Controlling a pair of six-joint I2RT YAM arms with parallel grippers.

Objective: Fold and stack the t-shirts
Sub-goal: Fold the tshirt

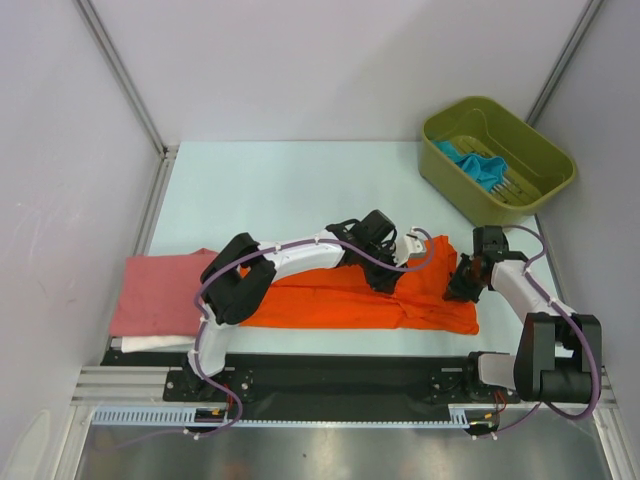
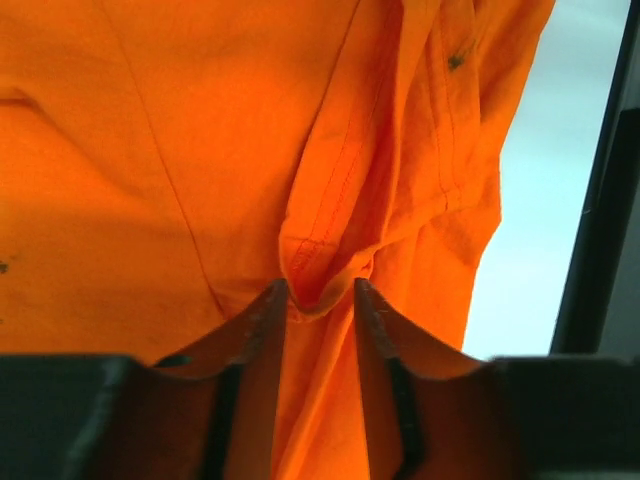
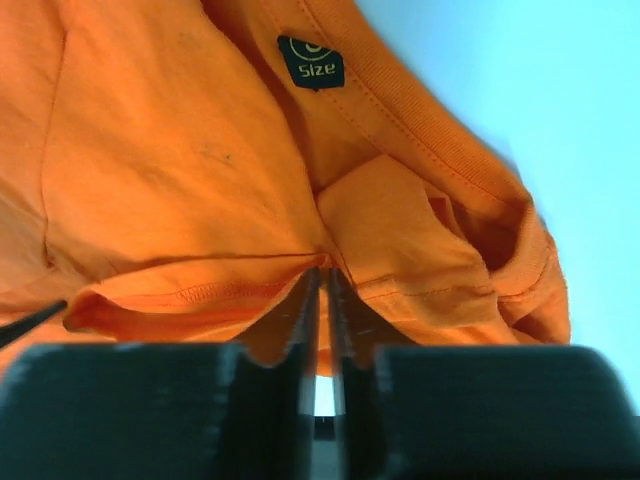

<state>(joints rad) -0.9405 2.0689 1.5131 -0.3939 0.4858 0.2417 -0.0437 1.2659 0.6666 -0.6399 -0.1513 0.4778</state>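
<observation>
The orange t-shirt (image 1: 330, 300) lies spread along the near edge of the table, its collar end at the right. My left gripper (image 1: 385, 272) is on its upper middle. In the left wrist view my left gripper (image 2: 318, 288) is closing on a thick fold of the orange cloth (image 2: 150, 150), its jaws still a little apart. My right gripper (image 1: 462, 288) is at the shirt's right end. In the right wrist view it (image 3: 325, 270) is pinched shut on a hem of the orange shirt (image 3: 180, 150), near the size label (image 3: 311, 62). The pink t-shirt (image 1: 160, 290) lies folded at the left on the white one (image 1: 150, 343). The teal-blue t-shirt (image 1: 478, 165) lies crumpled in the bin.
An olive-green bin (image 1: 450, 182) stands at the back right of the table. White walls close in the left, right and back sides. The arm bases and a metal rail run along the near edge.
</observation>
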